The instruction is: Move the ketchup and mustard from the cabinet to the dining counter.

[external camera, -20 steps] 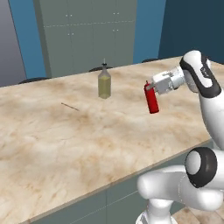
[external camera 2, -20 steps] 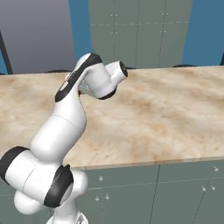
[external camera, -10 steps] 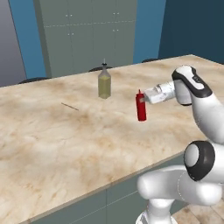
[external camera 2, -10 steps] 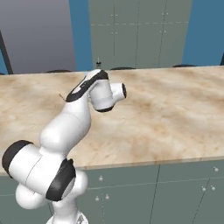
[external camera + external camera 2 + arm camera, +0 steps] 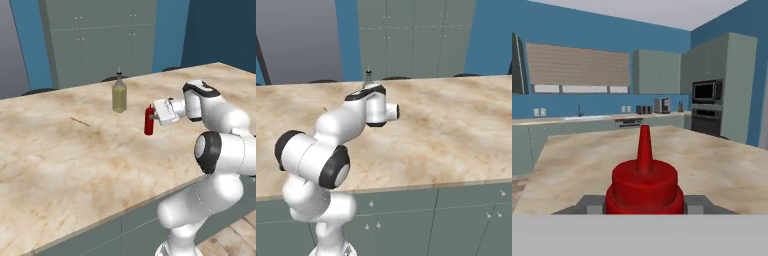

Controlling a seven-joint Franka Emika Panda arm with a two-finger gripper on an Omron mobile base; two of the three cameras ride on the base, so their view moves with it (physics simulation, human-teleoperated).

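The ketchup point(image 5: 148, 120), a smooth red squeeze bottle with a ribbed shoulder and narrow pointed nozzle, stands upright, pinched at its side by the gripper point(image 5: 155, 118) over the desk point(image 5: 75, 160), a beige marble-look slab with brown veining. The left base view also shows an olive-green bottle point(image 5: 119, 94) with a thin spout standing behind it. In the hand view the ketchup's cap point(image 5: 643, 186) looms close, with a microwave point(image 5: 707, 91) set among grey-green cupboards beyond. No lettering is readable.

Rear base cameras; close hand camera.
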